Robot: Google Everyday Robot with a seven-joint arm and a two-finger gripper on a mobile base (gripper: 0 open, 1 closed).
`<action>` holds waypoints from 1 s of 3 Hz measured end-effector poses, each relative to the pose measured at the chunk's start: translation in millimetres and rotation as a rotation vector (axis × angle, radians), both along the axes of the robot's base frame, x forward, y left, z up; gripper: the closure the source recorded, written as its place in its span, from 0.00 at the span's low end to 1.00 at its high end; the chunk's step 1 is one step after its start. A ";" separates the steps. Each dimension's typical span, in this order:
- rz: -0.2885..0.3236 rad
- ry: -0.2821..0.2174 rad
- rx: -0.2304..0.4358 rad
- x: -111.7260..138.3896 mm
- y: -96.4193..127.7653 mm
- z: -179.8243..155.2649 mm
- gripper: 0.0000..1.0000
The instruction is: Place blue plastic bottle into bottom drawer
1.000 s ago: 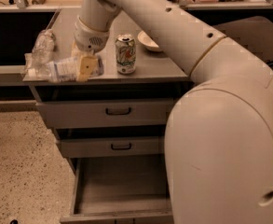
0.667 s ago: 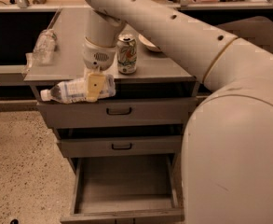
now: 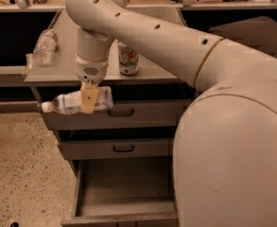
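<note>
- The robot's gripper (image 3: pixel 88 109) hangs from a large cream arm (image 3: pixel 157 32) in front of a grey metal cabinet, level with the face of the top drawer (image 3: pixel 142 117).
- Its fingers are closed around the middle of the water bottle (image 3: pixel 64 103), which it holds in the air, clear of the cabinet top (image 3: pixel 72 56).
- The bottle lies on its side. Its long axis runs left to right across the cabinet front, with the white cap pointing left and the base pointing right.
- The bottom drawer (image 3: pixel 124 183) is pulled out and sits below the bottle and a little to its right. The closed middle drawer (image 3: pixel 95 149) lies between them in height.
- My judgement is that the coming move is mostly a descent, with a small shift to the right and out towards the open drawer. The sideways bottle looks able to lie flat along the drawer's width.
- The visible part of the drawer's grey floor has nothing on it. The arm's bulky base hides the right side.
- On the cabinet top, a green-and-white soda can (image 3: pixel 128 60) stands upright just behind the wrist.
- A crumpled clear bottle (image 3: pixel 44 46) rests near the top's left edge, well apart from the gripper.
</note>
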State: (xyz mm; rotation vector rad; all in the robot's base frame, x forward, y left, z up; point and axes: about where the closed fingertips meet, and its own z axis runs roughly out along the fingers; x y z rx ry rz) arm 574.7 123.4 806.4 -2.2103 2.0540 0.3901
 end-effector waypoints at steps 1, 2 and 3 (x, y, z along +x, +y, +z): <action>-0.101 0.021 -0.038 -21.7 3.3 -63.1 1.00; -0.138 0.048 0.052 -62.4 -11.5 -101.9 1.00; -0.201 0.046 0.061 -69.7 -41.7 -127.2 1.00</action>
